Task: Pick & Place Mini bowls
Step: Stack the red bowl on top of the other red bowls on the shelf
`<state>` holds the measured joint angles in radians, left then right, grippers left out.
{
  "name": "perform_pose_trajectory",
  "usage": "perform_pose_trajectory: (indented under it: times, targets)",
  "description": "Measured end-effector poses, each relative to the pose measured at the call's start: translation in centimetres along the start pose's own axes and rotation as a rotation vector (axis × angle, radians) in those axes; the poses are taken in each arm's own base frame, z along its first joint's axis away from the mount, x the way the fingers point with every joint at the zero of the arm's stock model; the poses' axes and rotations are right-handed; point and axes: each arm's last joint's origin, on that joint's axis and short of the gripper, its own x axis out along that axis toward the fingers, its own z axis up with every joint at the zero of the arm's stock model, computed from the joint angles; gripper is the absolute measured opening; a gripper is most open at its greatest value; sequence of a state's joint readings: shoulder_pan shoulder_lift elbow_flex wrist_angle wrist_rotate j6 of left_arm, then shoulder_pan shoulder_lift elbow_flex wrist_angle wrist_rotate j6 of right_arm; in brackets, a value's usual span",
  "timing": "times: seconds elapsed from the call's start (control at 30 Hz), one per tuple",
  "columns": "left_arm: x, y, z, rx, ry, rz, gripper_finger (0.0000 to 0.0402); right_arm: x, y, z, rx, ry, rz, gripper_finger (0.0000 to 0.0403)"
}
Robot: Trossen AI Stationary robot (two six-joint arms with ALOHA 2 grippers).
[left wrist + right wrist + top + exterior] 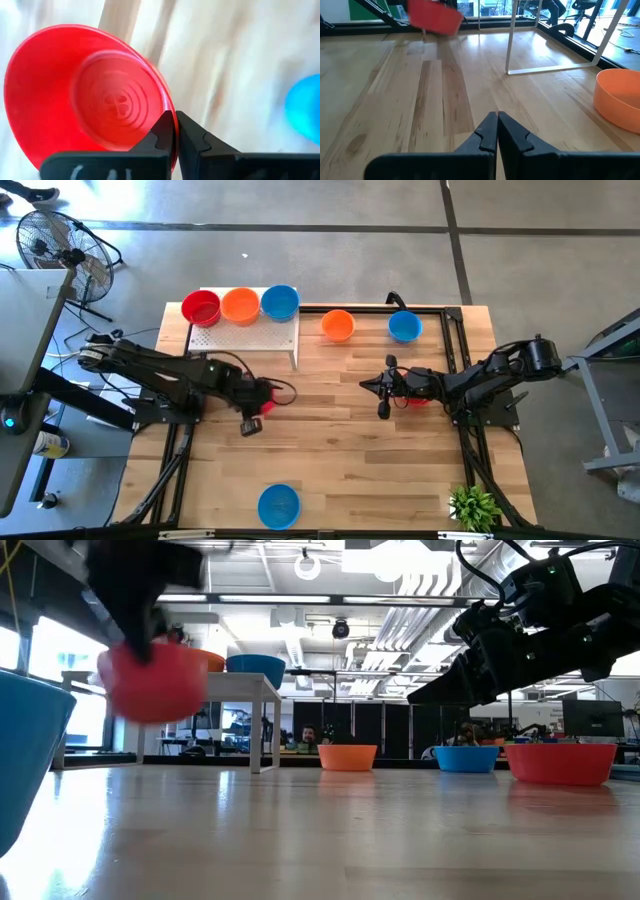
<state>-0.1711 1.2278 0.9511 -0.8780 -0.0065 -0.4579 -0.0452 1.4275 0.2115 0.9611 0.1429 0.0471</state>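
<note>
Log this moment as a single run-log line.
left gripper: jaws shut on red bowl rim, lifted off table | right gripper: jaws shut, empty, mid-table | raised white board: three bowls on it

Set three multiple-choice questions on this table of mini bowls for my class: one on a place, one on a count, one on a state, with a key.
1. Where do three bowls sit in a row?
A. on the white board
B. on the floor
C. stacked inside one another

2. How many orange bowls show from above?
A. two
B. four
C. none

3. What is the left gripper doing?
A. hanging with jaws wide over a blue bowl
B. gripping a red bowl by its rim, jaws shut
C. resting with jaws shut on nothing

Key:
1 A: the board's red bowl, the board's orange bowl and the board's blue bowl line up along it.
2 A: one is on the board, and the second orange bowl is on the table.
3 B: the left wrist view shows the jaws pinching the rim of the held red bowl.
</note>
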Motion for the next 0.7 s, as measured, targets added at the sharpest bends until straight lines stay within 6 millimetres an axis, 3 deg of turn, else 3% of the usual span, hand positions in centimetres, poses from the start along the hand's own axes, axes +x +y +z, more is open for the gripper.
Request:
perform_pose_trajectory:
  times: [0.2, 0.37, 0.5, 0.7]
  targets:
    - [-5.9, -1.3, 3.6, 0.147, -0.229, 0.044, 0.0002, 0.0, 0.0, 0.0, -0.001, 0.0, 0.0, 0.0001]
    - [-11.0, -1.1, 4.8, 0.155, -0.335, 0.224, 0.0002, 0.0, 0.0, 0.0, -0.001, 0.001, 0.0, 0.0001]
    - [-14.6, 0.8, 5.0, 0.052, -0.351, 0.369, 0.0002, 0.0, 0.0, 0.0, 0.001, 0.001, 0.0, 0.0001]
    - [-18.5, 5.3, 4.3, -0.162, -0.271, 0.575, 0.0001, 0.0, 0.0, 0.0, 0.004, 0.001, 0.0, 0.0001]
